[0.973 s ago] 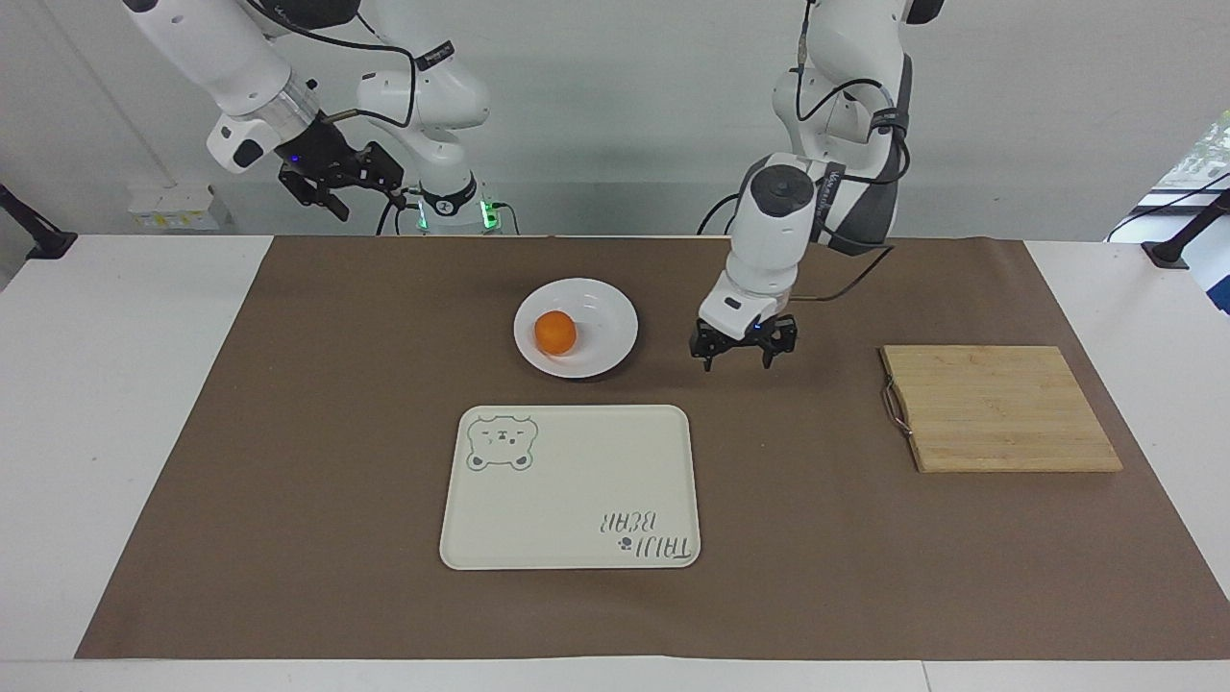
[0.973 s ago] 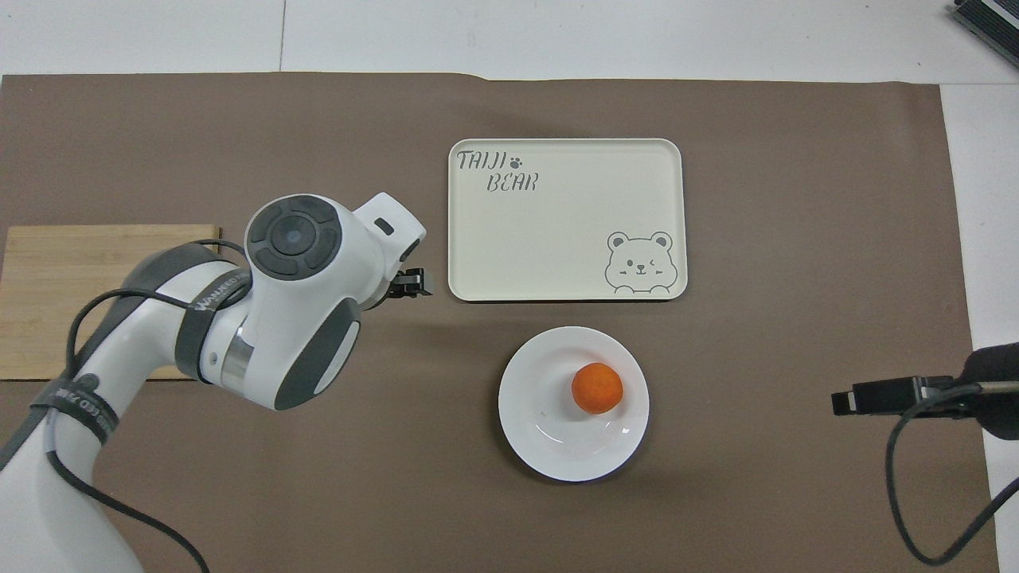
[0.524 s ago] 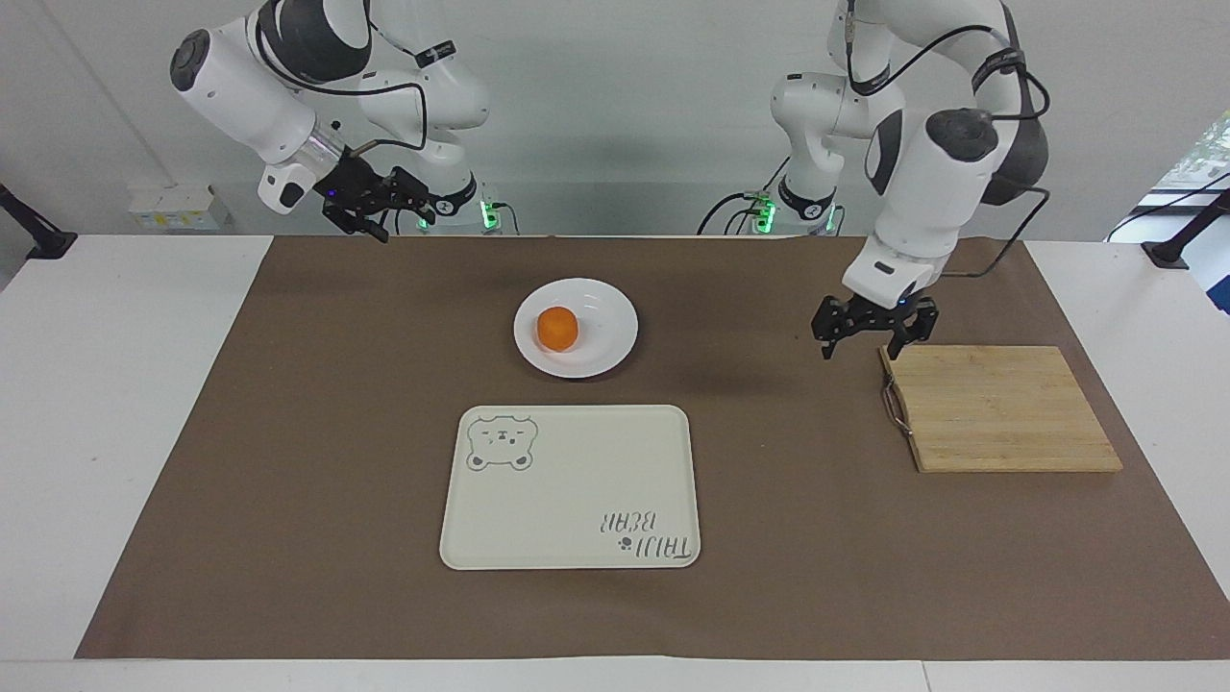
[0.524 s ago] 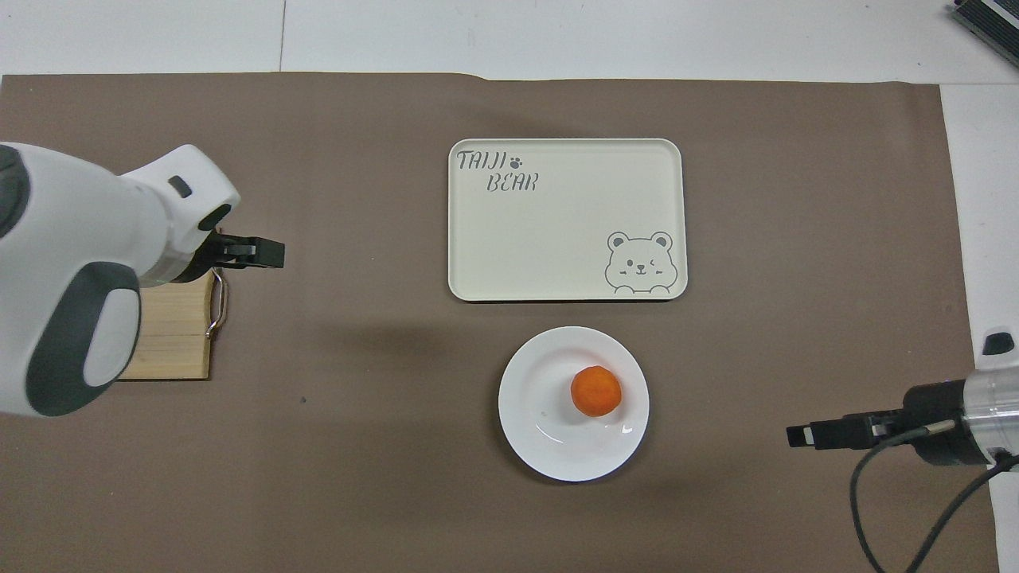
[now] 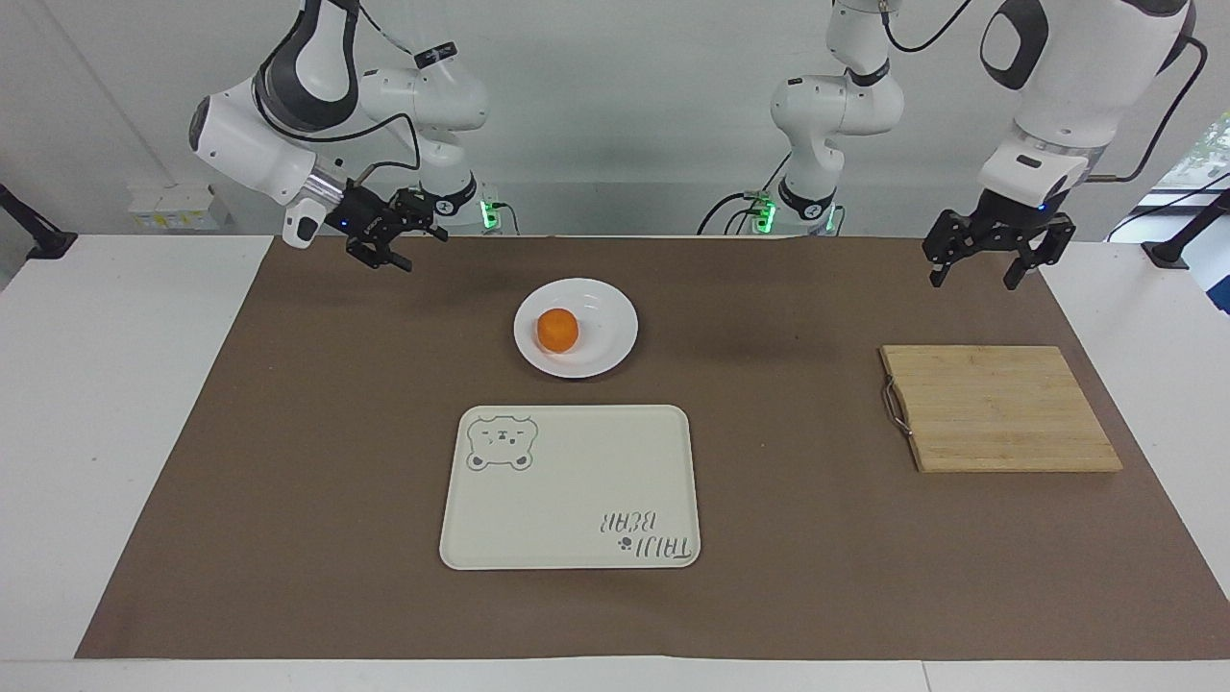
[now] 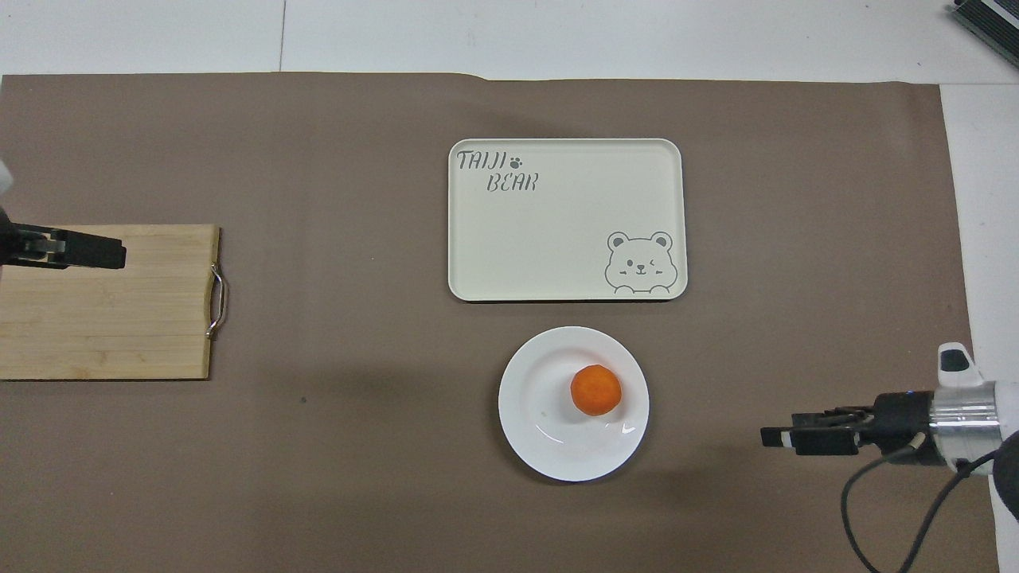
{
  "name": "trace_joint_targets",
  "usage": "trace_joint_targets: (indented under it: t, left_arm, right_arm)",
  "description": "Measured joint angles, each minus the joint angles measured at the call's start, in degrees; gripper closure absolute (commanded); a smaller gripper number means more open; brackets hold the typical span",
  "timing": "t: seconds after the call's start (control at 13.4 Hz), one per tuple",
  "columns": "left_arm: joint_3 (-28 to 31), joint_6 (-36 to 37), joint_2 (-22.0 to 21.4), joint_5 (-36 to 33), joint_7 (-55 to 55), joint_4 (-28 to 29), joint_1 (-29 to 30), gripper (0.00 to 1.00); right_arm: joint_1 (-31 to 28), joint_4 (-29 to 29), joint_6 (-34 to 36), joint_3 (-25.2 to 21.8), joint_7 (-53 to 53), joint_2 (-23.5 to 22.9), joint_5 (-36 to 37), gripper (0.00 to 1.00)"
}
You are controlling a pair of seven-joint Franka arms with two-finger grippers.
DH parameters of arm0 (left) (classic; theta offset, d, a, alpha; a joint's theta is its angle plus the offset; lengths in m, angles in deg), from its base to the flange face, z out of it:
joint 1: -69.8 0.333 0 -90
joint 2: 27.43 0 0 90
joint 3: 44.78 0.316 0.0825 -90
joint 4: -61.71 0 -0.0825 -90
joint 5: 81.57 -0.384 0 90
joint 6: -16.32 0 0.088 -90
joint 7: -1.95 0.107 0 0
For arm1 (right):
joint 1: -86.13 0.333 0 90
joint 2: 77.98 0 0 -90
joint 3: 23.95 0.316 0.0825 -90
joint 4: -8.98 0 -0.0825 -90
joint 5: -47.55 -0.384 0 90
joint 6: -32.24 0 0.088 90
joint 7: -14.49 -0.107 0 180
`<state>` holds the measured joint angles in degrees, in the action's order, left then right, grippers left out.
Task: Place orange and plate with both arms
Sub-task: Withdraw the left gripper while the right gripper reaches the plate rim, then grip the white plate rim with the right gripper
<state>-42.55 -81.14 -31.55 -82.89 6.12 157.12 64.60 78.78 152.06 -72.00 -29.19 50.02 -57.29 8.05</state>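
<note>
In the facing view the orange [image 5: 557, 330] lay in the plate [image 5: 607, 327], toward the side of the well that faces the right arm's end of the table [image 5: 115, 404], and the plate itself stood on the brown mat [image 5: 288, 481], nearer to the robots than the cream tray [image 5: 577, 481] with the bear drawing, the two close but apart. The left gripper [image 5: 993, 258] hung in the air at the left arm's end, its jaws spread apart and holding nothing, high above the wooden cutting board [image 5: 999, 408] that lay on the mat at that end. The right gripper [image 5: 389, 248] was raised over the mat's corner by its own base, pointing toward the plate but well apart from it; its jaws looked parted and held nothing. In the overhead view the orange [image 6: 596, 390] sat off the middle of the plate [image 6: 541, 398], toward the right arm's end, and the tray [image 6: 557, 223] lay just farther from the robots than the plate, with a narrow strip of mat [image 6: 318, 477] showing between them. The left gripper [image 6: 76, 251] showed only as dark tips over the cutting board [image 6: 111, 318], whose metal handle [image 6: 216, 301] faced the tray. The right gripper [image 6: 808, 438] reached in from the right arm's end over bare mat, level with the plate and well apart from it.
</note>
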Motion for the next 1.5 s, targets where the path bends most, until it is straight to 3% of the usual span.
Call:
trace_joint_targets:
  t: [0.3, 0.52, 0.97, 1.2, 1.5]
  left_arm:
    - [-0.01, 8.21, 5.41, 0.52, 0.09, -10.56, 0.64, 0.00]
    - [-0.04, 8.50, 5.96, 0.53, 0.08, -10.88, 1.01, 0.00]
    - [-0.03, 8.53, 5.96, 0.54, 0.08, -9.77, 1.52, 0.00]
    - [-0.03, 8.54, 5.57, 0.54, 0.08, -8.71, 1.58, 0.00]
    - [-0.03, 8.53, 5.23, 0.54, 0.08, -8.33, 1.63, 0.00]
  right_arm:
    - [5.66, 0.46, -6.20, 0.27, 4.26, -6.70, -8.64, 0.00]
    - [9.16, 0.44, -8.95, 0.43, 6.74, -11.19, -11.97, 0.00]
    - [9.13, 1.33, -9.40, 0.16, 16.30, -18.04, -17.10, 0.00]
    - [9.81, 2.48, -10.23, 0.21, 16.87, -18.56, -19.86, 0.00]
    - [14.98, 4.09, -15.46, 0.38, 16.95, -19.44, -25.89, 0.00]
